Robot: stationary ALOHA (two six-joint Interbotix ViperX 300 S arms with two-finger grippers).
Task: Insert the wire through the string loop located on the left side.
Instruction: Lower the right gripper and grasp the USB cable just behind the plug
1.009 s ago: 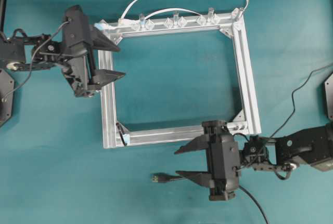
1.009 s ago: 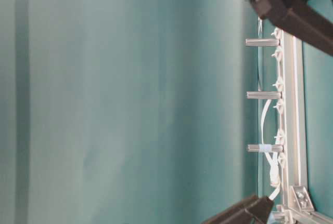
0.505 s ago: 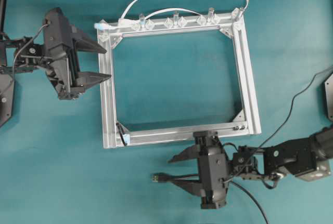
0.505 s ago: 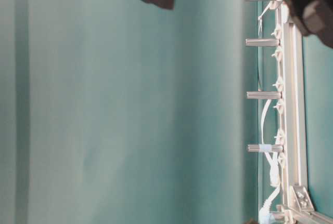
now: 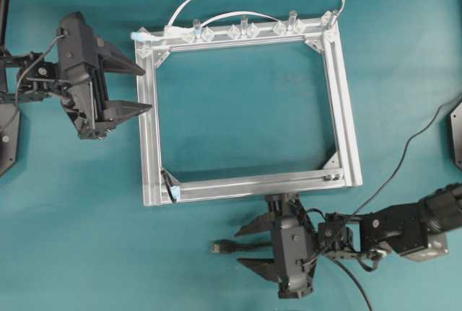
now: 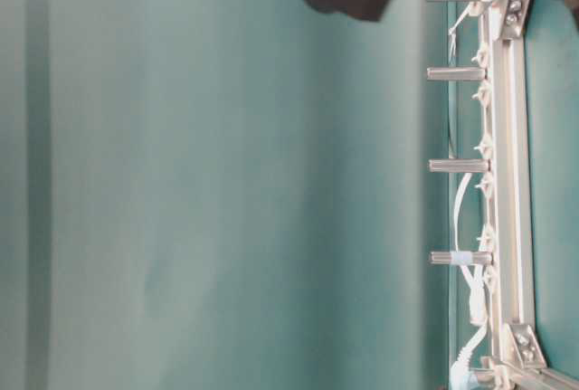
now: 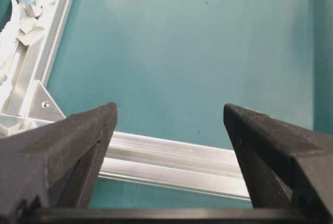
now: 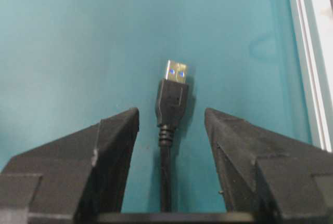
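The wire (image 8: 170, 130) lies on the teal table just below the silver frame (image 5: 249, 185), its USB plug between the right gripper's (image 5: 249, 246) parted jaws, untouched. Closing off-centre could skid the plug aside, away from the string loop (image 5: 168, 183) at the frame's lower-left corner. The left gripper (image 5: 133, 89) gapes wide, empty, beside the frame's left rail.
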